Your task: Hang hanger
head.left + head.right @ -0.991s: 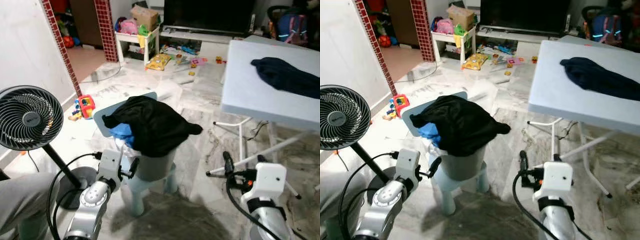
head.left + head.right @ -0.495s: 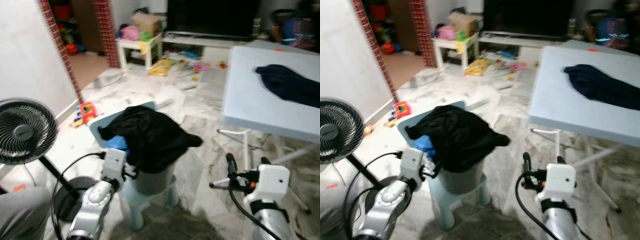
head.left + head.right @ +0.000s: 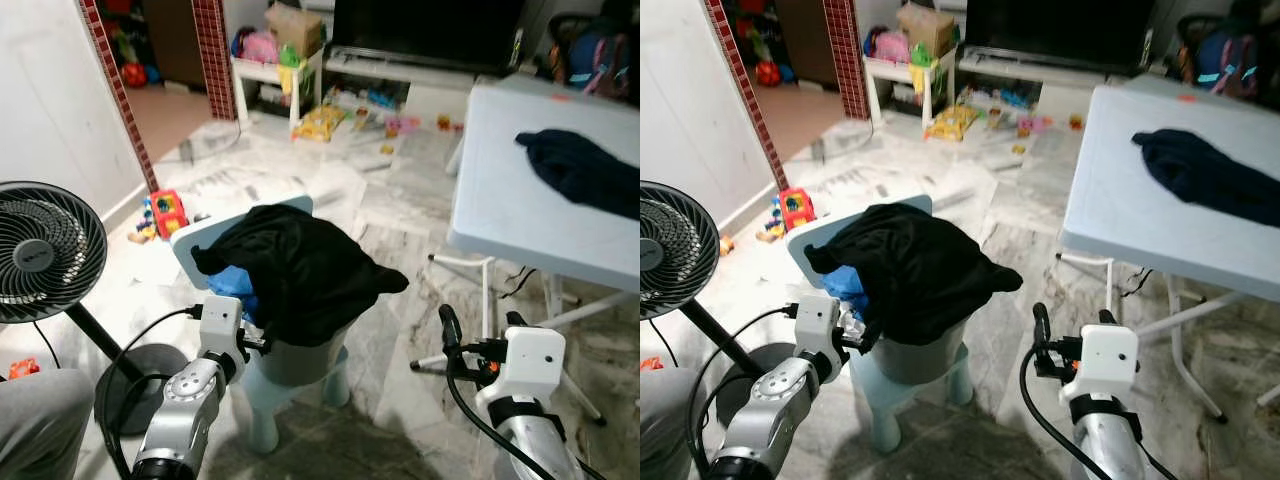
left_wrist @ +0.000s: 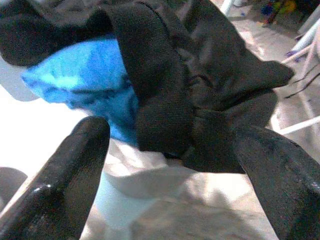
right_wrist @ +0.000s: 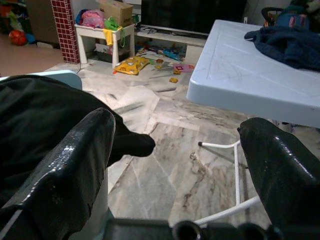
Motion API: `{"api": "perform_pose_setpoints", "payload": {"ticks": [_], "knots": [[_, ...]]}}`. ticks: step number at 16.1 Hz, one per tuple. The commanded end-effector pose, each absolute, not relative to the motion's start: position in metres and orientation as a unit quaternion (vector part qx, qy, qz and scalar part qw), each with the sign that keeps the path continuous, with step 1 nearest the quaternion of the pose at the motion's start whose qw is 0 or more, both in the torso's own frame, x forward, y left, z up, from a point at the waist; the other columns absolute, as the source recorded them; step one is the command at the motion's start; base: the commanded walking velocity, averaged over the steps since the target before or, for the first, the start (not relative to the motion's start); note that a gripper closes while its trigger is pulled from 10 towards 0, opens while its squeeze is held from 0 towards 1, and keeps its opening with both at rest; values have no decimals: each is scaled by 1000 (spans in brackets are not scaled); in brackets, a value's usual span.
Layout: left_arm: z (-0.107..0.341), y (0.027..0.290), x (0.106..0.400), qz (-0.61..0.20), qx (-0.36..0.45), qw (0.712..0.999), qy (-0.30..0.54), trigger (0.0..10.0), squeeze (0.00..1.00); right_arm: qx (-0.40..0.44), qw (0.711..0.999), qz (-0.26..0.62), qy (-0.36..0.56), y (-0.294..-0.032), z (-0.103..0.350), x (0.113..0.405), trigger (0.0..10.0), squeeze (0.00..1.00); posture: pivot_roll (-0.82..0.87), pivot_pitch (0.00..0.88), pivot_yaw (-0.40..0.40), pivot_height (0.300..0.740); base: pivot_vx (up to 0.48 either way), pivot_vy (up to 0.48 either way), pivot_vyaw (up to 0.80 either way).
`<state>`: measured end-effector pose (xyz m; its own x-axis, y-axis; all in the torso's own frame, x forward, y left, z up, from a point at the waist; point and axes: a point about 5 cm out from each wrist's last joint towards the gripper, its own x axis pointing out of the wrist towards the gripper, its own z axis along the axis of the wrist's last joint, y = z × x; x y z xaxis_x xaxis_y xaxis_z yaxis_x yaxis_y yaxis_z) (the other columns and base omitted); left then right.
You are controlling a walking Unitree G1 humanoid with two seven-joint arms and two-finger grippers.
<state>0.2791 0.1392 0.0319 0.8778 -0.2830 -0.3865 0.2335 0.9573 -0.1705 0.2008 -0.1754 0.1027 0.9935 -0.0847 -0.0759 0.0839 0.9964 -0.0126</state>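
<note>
Left pincer (image 4: 165, 165) nearing black garment (image 3: 300, 265) on bin (image 3: 295, 355), fingers apart; right pincer (image 5: 185, 165) apart, idling; hanger unseen.

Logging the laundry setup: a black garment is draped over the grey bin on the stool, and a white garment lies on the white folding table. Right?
Not quite. The garment on the white folding table is dark navy, not white, as the right eye view shows. The black garment does drape the grey bin.

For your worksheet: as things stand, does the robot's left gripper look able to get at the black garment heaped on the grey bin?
Probably yes. The left gripper is open and right at the near edge of the black garment, which hangs over the rim of the grey bin. Nothing stands between the fingers and the cloth.
</note>
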Motion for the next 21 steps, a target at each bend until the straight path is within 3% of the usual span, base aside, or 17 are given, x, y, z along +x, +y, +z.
{"api": "perform_pose_setpoints", "payload": {"ticks": [1,4,7,14,18,21], "knots": [[33,134,284,-135,-80,963,221,10000,0,-8,999,-41,35,-178,107,201,10000,0,19,0,-51,740,0,0,0],[29,131,293,-104,-131,952,258,10000,0,-9,999,-30,37,-176,109,201,10000,0,4,0,-59,740,0,0,0],[30,127,303,-96,-147,947,269,10000,0,-12,998,36,57,-160,106,195,10000,0,-10,0,-60,740,0,0,0],[28,120,320,-65,-185,937,288,10000,0,-18,997,36,64,-160,109,188,10000,0,-49,0,-65,740,0,0,0],[31,117,329,-58,-189,937,288,10000,0,-27,996,29,81,-167,110,172,10000,0,-101,0,-70,740,0,0,0],[41,119,336,-82,-133,958,242,10000,0,-28,995,32,86,-166,111,167,10000,0,-95,0,-71,740,0,0,0]]}}
